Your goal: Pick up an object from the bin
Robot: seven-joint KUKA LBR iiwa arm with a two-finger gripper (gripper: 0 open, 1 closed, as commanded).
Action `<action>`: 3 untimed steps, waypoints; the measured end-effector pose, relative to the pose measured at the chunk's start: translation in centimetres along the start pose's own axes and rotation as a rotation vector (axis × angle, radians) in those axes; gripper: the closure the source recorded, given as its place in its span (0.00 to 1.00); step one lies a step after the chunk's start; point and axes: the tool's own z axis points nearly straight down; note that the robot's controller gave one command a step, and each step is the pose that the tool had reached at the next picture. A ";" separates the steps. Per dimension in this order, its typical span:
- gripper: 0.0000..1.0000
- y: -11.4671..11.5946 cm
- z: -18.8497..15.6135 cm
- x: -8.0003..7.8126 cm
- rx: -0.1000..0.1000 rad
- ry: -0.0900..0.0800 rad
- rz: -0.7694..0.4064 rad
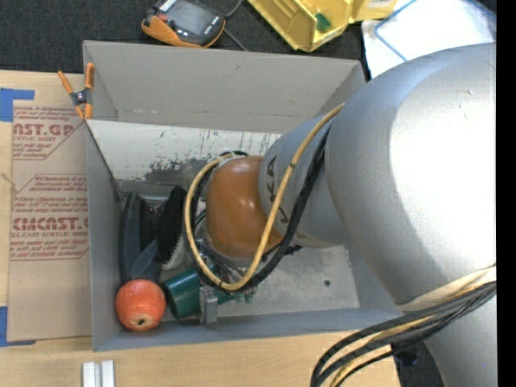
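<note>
1. Furthest left, against the left wall of the bin [103, 240], a few dark flat things [147, 226] stand on edge and lean together. I cannot make out their kind.
2. Below them, in the near left corner, lies a round red-orange fruit [140, 304], apple-like, resting on the bin floor.
3. Just beside it on the right sits a small teal thing [182, 292], close against the fruit and right at the lower end of my wrist.
4. Next comes my orange wrist cover [234, 208] with its looped cables [192, 216], pointing down into the left half of the bin. It hides my jaws, so I cannot tell whether they are open, closed or gripping anything.
5. I judge the step in hand to be the descent or the grasp, low over the teal thing; nothing looks lifted yet.
6. The next move, as I judge it, calls for closing on one thing alone without nudging the fruit. Then comes a straight lift, clear of the left wall and the dark things.
</note>
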 end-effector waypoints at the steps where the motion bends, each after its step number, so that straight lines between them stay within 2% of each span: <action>1: 1.00 4.1 0.1 -0.4 0.000 0.022 0.037; 2: 1.00 4.1 0.1 -0.4 0.000 0.022 0.036; 3: 1.00 4.1 -2.2 -0.3 -0.002 0.022 0.037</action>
